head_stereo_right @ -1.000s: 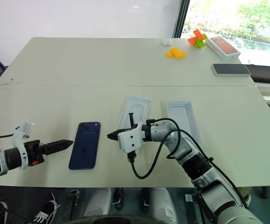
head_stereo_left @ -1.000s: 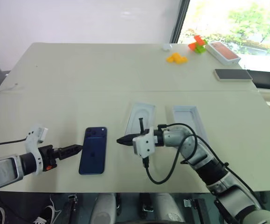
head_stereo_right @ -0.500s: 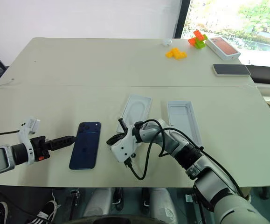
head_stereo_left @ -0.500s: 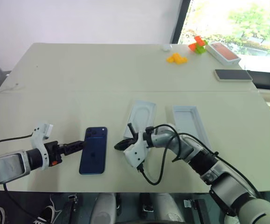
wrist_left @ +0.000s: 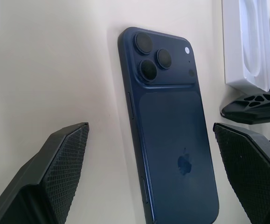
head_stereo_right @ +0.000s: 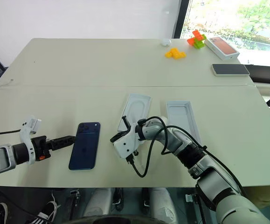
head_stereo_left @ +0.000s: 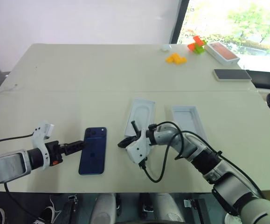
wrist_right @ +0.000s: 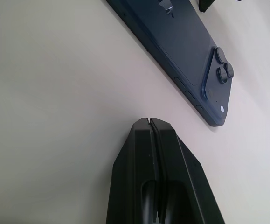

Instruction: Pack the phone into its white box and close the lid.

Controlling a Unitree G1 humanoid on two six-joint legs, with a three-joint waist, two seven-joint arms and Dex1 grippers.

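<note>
A pale table [head_stereo_left: 79, 74] carries the phone [head_stereo_left: 93, 150], lying flat with its back upward near the near edge, left of centre; its camera cluster sits at the far end. In the left wrist view the three lenses and the logo on its dark blue back are plain.

The left gripper [head_stereo_left: 79, 145] reaches in from the left, its two black fingers [wrist_left: 55, 172] spread wide apart, one on each side of the phone's near end in the left wrist view; they hold nothing, and whether a tip touches the phone's left edge cannot be told.

The right gripper [head_stereo_right: 114, 138] lies just right of the phone, pointing left toward it, apart from it. Its fingers [wrist_right: 148, 158] are pressed together with only a hairline seam between them and hold nothing; they hang low over bare table.

Beyond this gripper lie two white pieces side by side: a flat white insert [head_stereo_left: 141, 113] with an oval recess, and, further right, the white box [head_stereo_left: 187, 119], a shallow open tray, partly crossed by the right arm.

At the far right of the table stand yellow blocks [head_stereo_left: 176, 58], orange and green blocks [head_stereo_left: 197, 45], an orange-topped white box [head_stereo_left: 223, 52] and a dark grey slab [head_stereo_left: 232, 74].
</note>
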